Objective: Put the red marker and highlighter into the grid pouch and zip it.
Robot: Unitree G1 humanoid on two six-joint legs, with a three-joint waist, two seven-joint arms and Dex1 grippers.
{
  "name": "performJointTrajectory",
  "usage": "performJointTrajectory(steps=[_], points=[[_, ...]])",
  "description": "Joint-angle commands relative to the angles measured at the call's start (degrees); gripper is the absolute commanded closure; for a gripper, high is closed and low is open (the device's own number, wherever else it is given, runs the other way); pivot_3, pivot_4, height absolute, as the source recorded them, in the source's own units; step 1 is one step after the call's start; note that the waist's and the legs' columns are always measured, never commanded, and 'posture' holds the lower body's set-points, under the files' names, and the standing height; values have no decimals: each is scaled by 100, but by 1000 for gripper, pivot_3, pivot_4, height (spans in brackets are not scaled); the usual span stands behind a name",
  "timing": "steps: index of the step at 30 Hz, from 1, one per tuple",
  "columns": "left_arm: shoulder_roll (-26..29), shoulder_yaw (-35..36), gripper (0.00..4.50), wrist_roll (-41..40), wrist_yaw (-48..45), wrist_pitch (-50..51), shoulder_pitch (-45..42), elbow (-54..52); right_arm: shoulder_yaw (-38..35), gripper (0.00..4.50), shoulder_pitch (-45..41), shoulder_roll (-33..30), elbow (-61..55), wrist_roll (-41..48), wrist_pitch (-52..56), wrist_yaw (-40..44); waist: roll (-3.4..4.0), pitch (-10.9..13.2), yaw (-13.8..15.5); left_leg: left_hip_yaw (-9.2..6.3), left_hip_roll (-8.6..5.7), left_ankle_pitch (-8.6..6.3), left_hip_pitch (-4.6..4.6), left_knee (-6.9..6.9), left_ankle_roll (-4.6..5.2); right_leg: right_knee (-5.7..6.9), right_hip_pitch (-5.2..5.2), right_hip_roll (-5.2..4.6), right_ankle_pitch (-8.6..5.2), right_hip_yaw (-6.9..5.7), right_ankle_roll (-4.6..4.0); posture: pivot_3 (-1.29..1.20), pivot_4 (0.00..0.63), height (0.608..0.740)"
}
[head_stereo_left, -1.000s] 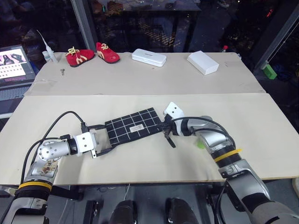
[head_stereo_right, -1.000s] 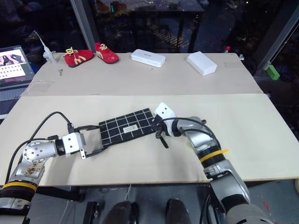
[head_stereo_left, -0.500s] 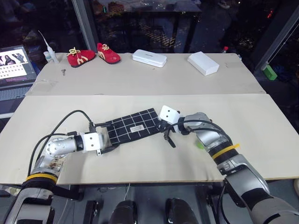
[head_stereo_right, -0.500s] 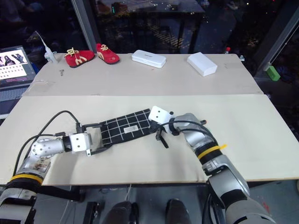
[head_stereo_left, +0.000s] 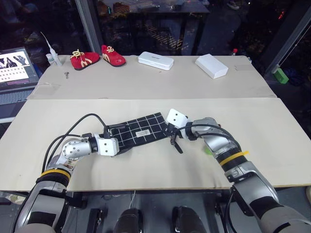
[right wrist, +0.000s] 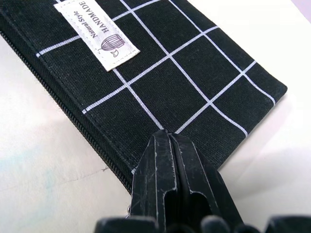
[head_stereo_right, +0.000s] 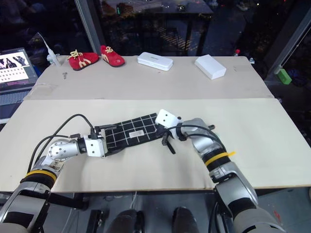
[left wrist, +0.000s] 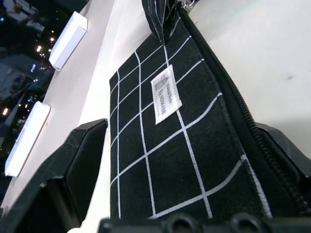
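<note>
The grid pouch is held up off the near board, in the middle, label side up, w/ white label near its centre. The zip along its near edge looks closed as far as can be seen; what is inside, cannot tell. A pale green bit shows on the board just beside the right forearm, prob. the highlighter, mostly hidden. Red marker: cannot locate.

Left gripper is at the pouch's left end, fingers apart, one on each side of the pouch, so the end sits between them; if they press it or not, cannot tell. Right gripper is at the pouch's right end, fingers pressed tight together at the corner by the zip; seems pinched on the pouch edge, but the exact grip is hidden.

Surface: two pale boards, one near, one far. On the far one: two red shoes, a white case, a white box, a small key-like thing, a white tube. A laptop is at the far left. Behind is dark glass w/ reflections; a green thing at far right.
</note>
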Motion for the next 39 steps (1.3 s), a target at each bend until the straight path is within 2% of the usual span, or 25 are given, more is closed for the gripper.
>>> performJointTrajectory(steps=[1, 8, 9, 14, 18, 20, 21, 23, 26, 30, 35, 39], points=[[48, -68, 1736, -102, -82, -138, -63, 191, -78, 4500, 100, -50, 95, -34, 68, 10, 0, 0, 0, 0, 1, 0, 0, 0, 0, 1, 0, 0, 0, -1, 0, 0, 150, 740], [-109, -100, 4323, -733, -603, -48, 18, 254, -164, 4500, 131, -99, 32, 58, 108, 148, 1, -1, 1, -2, 2, 0, -1, 0, 0, 0, 1, -4, 0, -4, 0, 0, 150, 740], [-141, -91, 4471, -854, -704, 11, 37, 237, -179, 4500, 134, -107, 30, 60, 103, 172, 1, -1, 2, -2, 2, -1, -1, 0, 1, 0, 1, -4, 0, -4, 0, 0, 150, 740], [-243, 1, 4471, -1218, -1057, 628, 133, 138, -461, 4500, 87, -7, 91, 250, 127, 149, 1, -1, 2, -3, 1, -1, -7, 0, 1, 2, 1, -4, 0, -7, 1, 0, 150, 740], [-279, 112, 4500, -1444, -1256, 1201, 262, -137, -1276, 3285, -311, 153, 120, 896, 414, -103, 1, 0, -6, -5, 2, 0, -8, 0, 1, 3, -1, -4, 0, -7, 1, 0, 150, 740], [-300, 215, 4500, -1519, -1177, 1383, 347, -292, -1569, 2699, -440, 64, -123, 1276, 794, 119, 2, 0, -8, -6, 2, 0, -11, 0, 1, 6, -5, -4, 0, -7, 1, 0, 150, 740], [-316, 280, 4500, -1548, -1107, 1440, 381, -382, -1688, 2236, -476, 2, -285, 1456, 995, 240, 2, 0, -7, -12, 2, 0, -12, 0, 1, 6, -5, -4, 0, -7, 1, 0, 150, 740], [-389, 459, 4500, -1616, -823, 1756, 451, -684, -2068, 1570, -611, -264, -647, 2036, 1884, 540, 2, 0, -7, -22, 3, -1, -13, 0, 2, 4, -6, -4, 0, -7, 1, 0, 150, 740], [-542, 712, 4500, -1811, -404, 2438, 597, -1299, -2181, 1570, -414, -791, -1258, 2379, 2570, 864, 3, 1, 23, -45, 6, -2, -22, -1, 3, 1, -6, -6, 1, -12, 1, 0, 150, 740], [-696, 934, 4500, -1954, 69, 3386, 786, -2117, -1853, 1570, 150, -1218, -1839, 2191, 2753, 752, 2, 1, 48, -53, 4, -3, -27, 0, 4, -5, -5, -9, 1, -23, 1, 0, 150, 740], [-867, 1060, 4500, -2050, 375, 4229, 934, -2914, -1532, 1570, 505, -1105, -1973, 1943, 2801, 311, 2, 1, -34, -48, 1, -1, -17, 0, 2, -5, -7, -8, 1, -13, 1, 0, 150, 740], [-970, 1071, 4500, -2008, 446, 4436, 1042, -3172, -1414, 1570, 266, -630, -1355, 1656, 2453, -330, 2, 1, -64, -42, 0, 0, -7, 0, 0, -7, -8, 0, 0, -6, 1, 0, 150, 740]])
